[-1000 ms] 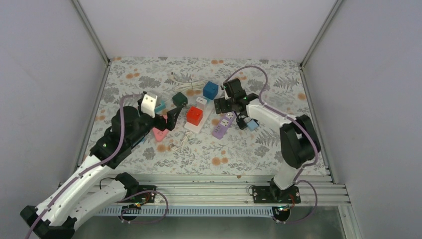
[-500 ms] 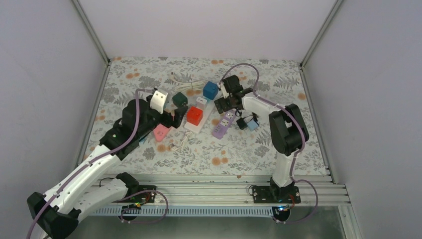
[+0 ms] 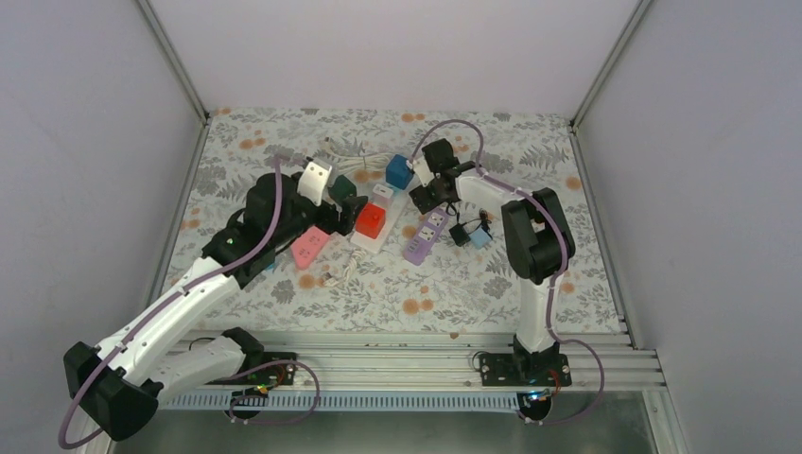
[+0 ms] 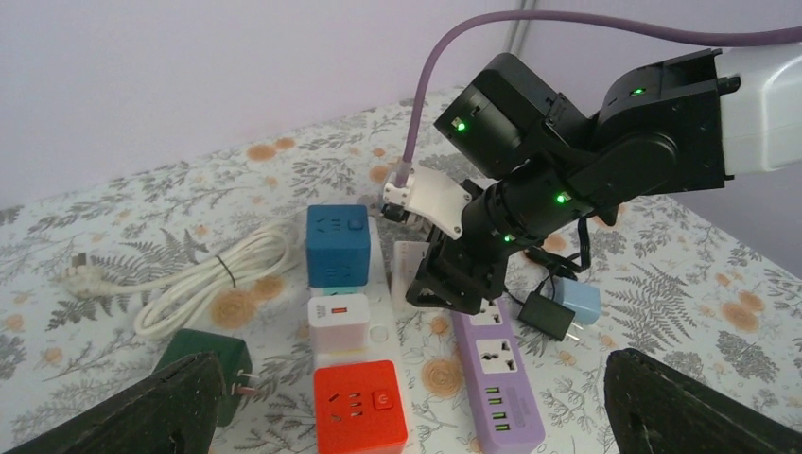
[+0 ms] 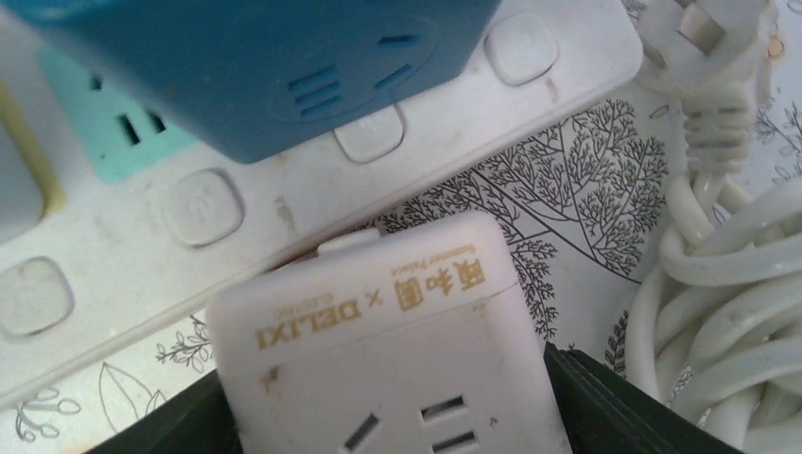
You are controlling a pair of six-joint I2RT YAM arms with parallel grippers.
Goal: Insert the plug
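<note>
White on white, the match that counts. Clenched on an adapter block (image 5: 378,359) by the right gripper (image 3: 422,196), black fingers (image 5: 605,407) pressing both flanks at the bottom of the right wrist frame, socket face turned up, prongs hidden underneath. Just above the block in that frame, close to its top edge: a power strip (image 5: 284,194), long axis slanting from lower left to upper right, with a blue cube (image 5: 246,66) seated at the top and a bare teal socket (image 5: 104,128) beside it at upper left. Cannot tell whether block and strip touch. Seen from the left wrist, hangs at mid-frame just right of the strip's row of blue cube, white cube (image 4: 340,322) and red cube (image 4: 359,411), with a purple strip (image 4: 501,378) toward lower right. Left gripper (image 3: 333,216) released, fingers (image 4: 132,416) spread wide at the bottom corners, facing the red cube and farther from the block than the right. Probably next: carry the block up and left in the right wrist frame to the bare socket, square it across the strip's long axis, press down. Mind the coiled cable (image 5: 728,284) at the right edge.
</note>
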